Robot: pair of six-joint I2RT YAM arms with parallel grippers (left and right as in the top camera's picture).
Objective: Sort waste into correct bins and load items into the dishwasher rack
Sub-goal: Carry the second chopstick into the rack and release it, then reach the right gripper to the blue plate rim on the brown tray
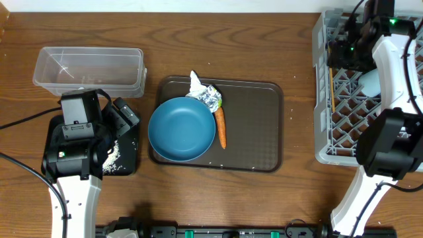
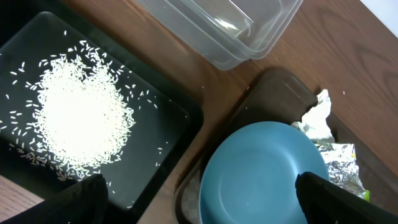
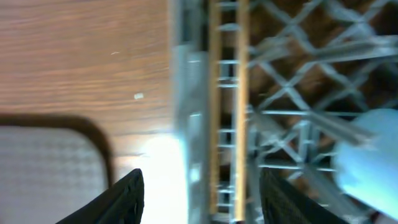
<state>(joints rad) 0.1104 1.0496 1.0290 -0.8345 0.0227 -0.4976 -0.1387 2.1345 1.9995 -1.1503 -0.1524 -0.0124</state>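
A wide blue bowl sits on the left part of the brown tray, with the crumpled wrapper and the carrot beside it. The rice lies piled in the black tray. The clear tub stands behind it. My left gripper is open and empty above the gap between the black tray and the bowl. My right gripper is open and empty over the left wall of the grey rack. The chopsticks lie inside, along that wall.
A pale-blue piece of dishware lies in the rack, partly hidden by my right arm; I cannot tell whether it is a cup or a bowl. The white cup is out of view. A corner of the brown tray shows left of the rack.
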